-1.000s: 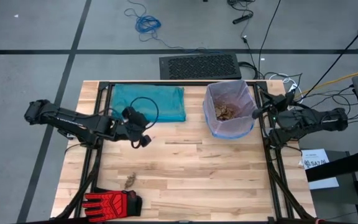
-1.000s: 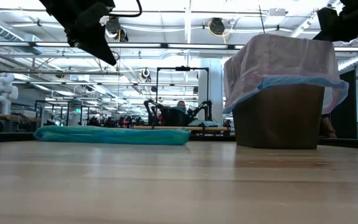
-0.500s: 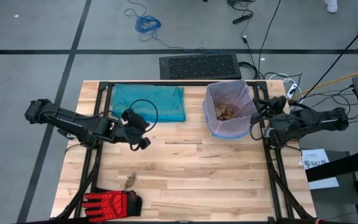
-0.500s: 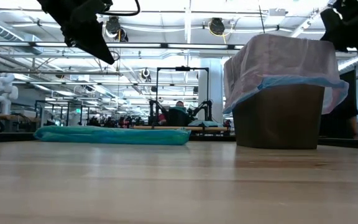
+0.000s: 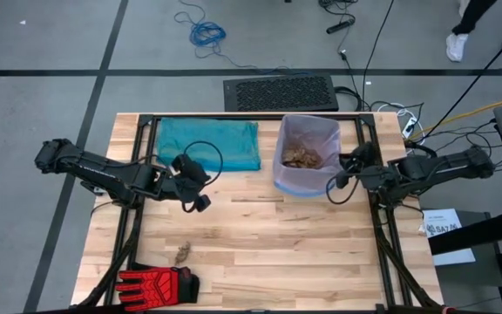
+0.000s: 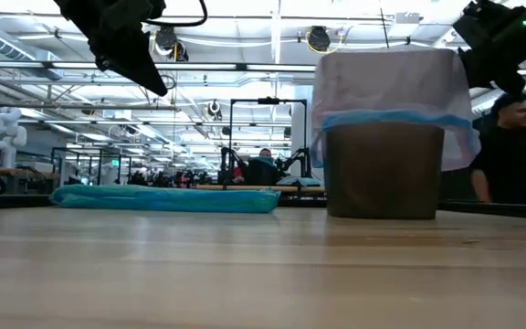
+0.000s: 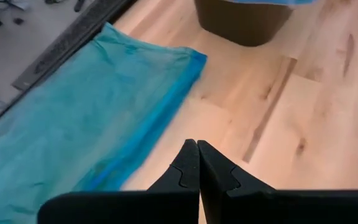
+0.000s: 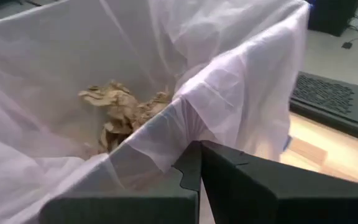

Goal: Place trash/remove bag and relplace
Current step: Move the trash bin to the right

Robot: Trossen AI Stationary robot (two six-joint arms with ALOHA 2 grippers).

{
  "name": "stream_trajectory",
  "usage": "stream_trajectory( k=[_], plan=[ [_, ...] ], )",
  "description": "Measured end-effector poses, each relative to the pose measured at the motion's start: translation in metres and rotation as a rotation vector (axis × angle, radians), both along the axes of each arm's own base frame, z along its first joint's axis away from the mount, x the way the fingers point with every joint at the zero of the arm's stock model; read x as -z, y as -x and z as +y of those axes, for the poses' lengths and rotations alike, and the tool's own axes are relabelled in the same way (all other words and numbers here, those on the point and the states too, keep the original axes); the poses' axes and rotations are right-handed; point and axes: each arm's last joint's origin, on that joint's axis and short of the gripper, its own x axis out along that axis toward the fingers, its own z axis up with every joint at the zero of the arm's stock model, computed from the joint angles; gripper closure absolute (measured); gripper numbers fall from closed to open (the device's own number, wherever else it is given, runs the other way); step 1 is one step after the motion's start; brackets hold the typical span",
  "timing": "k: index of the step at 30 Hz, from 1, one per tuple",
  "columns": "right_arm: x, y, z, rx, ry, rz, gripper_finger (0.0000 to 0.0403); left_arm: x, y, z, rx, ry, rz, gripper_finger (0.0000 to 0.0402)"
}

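Left side of the bench (image 5: 260, 253): a red-and-black glove (image 5: 157, 283) lies at the near left corner, and one stray wad (image 5: 182, 254) of tan paper sits on the wood just beyond it, apart from the glove. The left gripper (image 5: 201, 202) hangs above the bench left of centre, clear of the surface in the low view, fingers pressed together on nothing – the left wrist view shows the two tips meeting over bare wood. A thin black cable loop (image 5: 203, 155) curls over the arm near the wrist.

Along the far edge, left of centre, the teal-green replacement bag (image 5: 209, 143) lies flat and folded on the bench; the left gripper is near its closest corner but not touching it.

Right of centre, toward the far edge, stands the bin (image 6: 383, 171), a brown tub lined with the pale lilac bag (image 5: 308, 170), whose blue rim (image 6: 386, 119) is turned down over the outside. In the low view the bin stands upright on the wood. The trash (image 5: 301, 158) – crumpled tan paper wads – lies in a heap at the bottom of the liner, as the right wrist view also shows (image 8: 122, 112).

The right gripper (image 5: 342, 174) sits at the bin's right-hand rim, fingers together. In the right wrist view the closed tips meet the folded liner film at the rim; whether any film is pinched between them cannot be told.

In the low view a person (image 6: 511, 151) stands beyond the bench at the right
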Motion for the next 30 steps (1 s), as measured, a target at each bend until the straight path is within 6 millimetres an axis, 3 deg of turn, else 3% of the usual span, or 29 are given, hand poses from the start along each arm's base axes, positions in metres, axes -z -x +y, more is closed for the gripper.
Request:
stream_trajectory(
  k=[9,14,21,30],
  plan=[
    [-0.002,-0.028,0.008,-0.134,0.000,-0.012,0.0403,0.002,0.000,-0.005,0.119,0.147,0.034,0.0402],
    [-0.001,-0.030,0.009,-0.148,0.018,0.007,0.0403,0.003,0.001,-0.013,0.193,0.213,0.053,0.0402],
    [-0.002,-0.030,0.009,-0.155,0.036,0.017,0.0403,0.006,0.005,-0.033,0.239,0.431,0.084,0.0402],
    [-0.002,-0.030,0.009,-0.159,0.034,0.018,0.0403,0.044,0.008,-0.071,0.149,0.599,0.379,0.0402]
  ],
)
